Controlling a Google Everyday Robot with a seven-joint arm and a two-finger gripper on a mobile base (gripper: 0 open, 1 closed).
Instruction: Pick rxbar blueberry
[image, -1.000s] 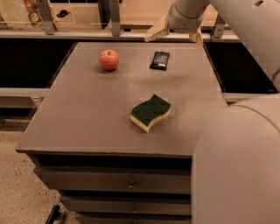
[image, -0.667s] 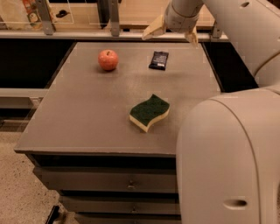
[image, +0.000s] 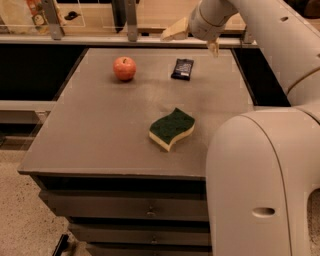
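The rxbar blueberry (image: 182, 69) is a small flat bar in a dark navy wrapper, lying on the grey table (image: 100, 125) near its far edge, right of centre. My gripper (image: 194, 40) hangs above the far edge of the table, just beyond and slightly right of the bar. It is open and empty, with its pale fingers (image: 174, 32) spread wide apart. It does not touch the bar.
A red apple (image: 124, 68) sits left of the bar. A green-and-yellow wavy sponge (image: 172, 128) lies mid-table toward the front. My large white arm (image: 260, 185) fills the right foreground. A rail and posts run behind the table.
The gripper has shifted slightly left along the table's far edge. The arm's bulk has swung a little leftward in view. The bar, apple and sponge have not moved.
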